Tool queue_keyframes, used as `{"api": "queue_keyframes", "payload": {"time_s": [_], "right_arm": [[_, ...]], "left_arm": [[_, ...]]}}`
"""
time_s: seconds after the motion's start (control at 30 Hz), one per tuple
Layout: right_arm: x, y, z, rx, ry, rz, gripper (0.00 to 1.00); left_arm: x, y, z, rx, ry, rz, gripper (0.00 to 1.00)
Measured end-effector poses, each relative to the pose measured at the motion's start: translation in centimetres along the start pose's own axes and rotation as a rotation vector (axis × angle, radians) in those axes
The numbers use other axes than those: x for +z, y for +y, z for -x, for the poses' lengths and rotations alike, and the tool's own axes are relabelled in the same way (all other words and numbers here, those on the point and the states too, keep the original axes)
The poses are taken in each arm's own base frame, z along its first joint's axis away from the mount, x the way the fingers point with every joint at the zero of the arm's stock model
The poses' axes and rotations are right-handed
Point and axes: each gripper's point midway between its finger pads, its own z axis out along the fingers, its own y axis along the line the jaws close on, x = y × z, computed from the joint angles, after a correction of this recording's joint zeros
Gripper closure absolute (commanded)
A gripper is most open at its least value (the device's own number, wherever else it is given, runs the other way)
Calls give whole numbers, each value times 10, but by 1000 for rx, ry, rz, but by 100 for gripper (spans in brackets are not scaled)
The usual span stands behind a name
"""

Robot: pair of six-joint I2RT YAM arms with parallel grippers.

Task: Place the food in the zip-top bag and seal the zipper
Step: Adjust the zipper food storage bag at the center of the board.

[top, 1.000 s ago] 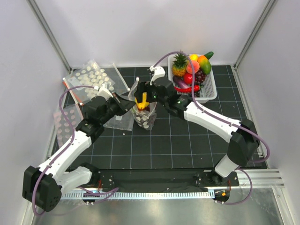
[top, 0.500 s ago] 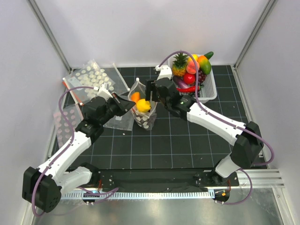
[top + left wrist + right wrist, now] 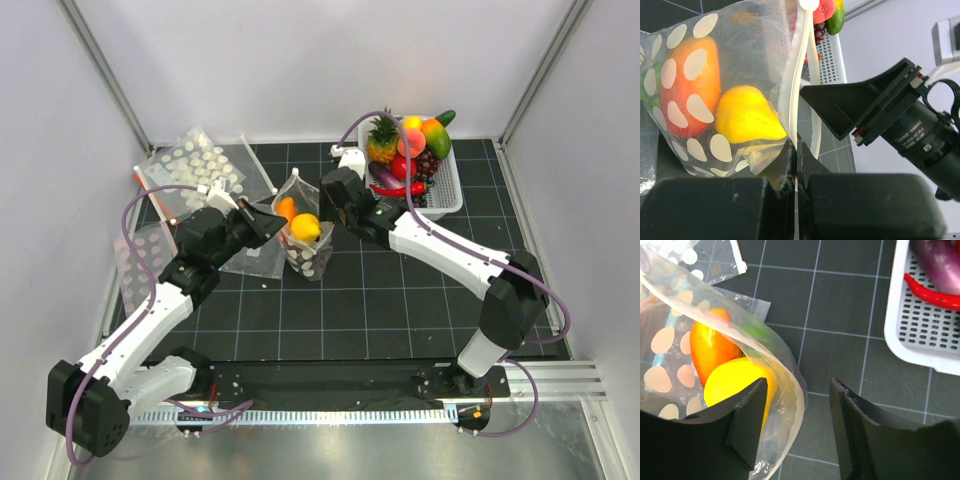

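The zip-top bag [image 3: 308, 250] stands open at the table's middle, with a yellow fruit [image 3: 305, 227] and an orange one [image 3: 287, 208] inside. My left gripper [image 3: 268, 225] is shut on the bag's mouth at its left side. The left wrist view shows it [image 3: 796, 150] pinching the white zipper strip [image 3: 799, 75] next to the yellow fruit [image 3: 747, 115]. My right gripper [image 3: 325, 205] is open and empty at the bag's right rim. In the right wrist view [image 3: 797, 410] the clear rim curves between its fingers, with the yellow fruit [image 3: 730, 382], the orange one [image 3: 710, 352] and a green piece [image 3: 757, 332] below.
A white basket [image 3: 447, 203] at the back right holds a pineapple [image 3: 382, 140], grapes, a red chilli [image 3: 935, 295] and other toy food. Dotted clear sheets [image 3: 195, 160] lie at the back left and left [image 3: 140, 255]. A flat clear bag [image 3: 250, 258] lies beside the pouch.
My right gripper was open over the bag and drew back to the right. My left gripper kept its hold on the bag's mouth.
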Motion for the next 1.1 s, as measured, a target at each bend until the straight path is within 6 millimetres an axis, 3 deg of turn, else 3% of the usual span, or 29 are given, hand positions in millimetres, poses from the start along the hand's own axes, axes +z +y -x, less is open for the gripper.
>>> {"api": "queue_keyframes", "payload": {"time_s": [0.03, 0.07, 0.13, 0.33, 0.6, 0.83, 0.9, 0.93, 0.97, 1.03, 1.1], "right_arm": [[2, 0, -1, 10, 13, 5, 52], [4, 0, -2, 20, 27, 15, 79], [9, -2, -5, 39, 51, 28, 97], [10, -12, -1, 60, 54, 12, 99], [-39, -26, 43, 25, -82, -4, 96], [-42, -23, 46, 12, -100, 26, 94], [-40, -23, 41, 1, -88, 34, 93], [-40, -22, 39, -3, -83, 38, 86], [-40, -21, 38, -5, -79, 43, 77], [-39, -20, 38, -9, -80, 51, 37], [-39, -20, 41, -10, -94, 52, 31]], "left_arm": [[0, 0, 0, 2, 0, 0, 100], [0, 0, 0, 5, 0, 0, 100], [0, 0, 0, 10, 0, 0, 100], [0, 1, 0, 19, 0, 0, 100], [0, 2, -1, 35, 3, 3, 100], [-7, 4, 2, 53, -12, 21, 100], [-12, 2, 7, 69, -36, 20, 100], [-15, 0, 10, 74, -51, 19, 100], [-17, -1, 12, 78, -61, 17, 99], [-19, -2, 15, 84, -75, 18, 100], [-18, 0, 15, 90, -73, 24, 100]]}}
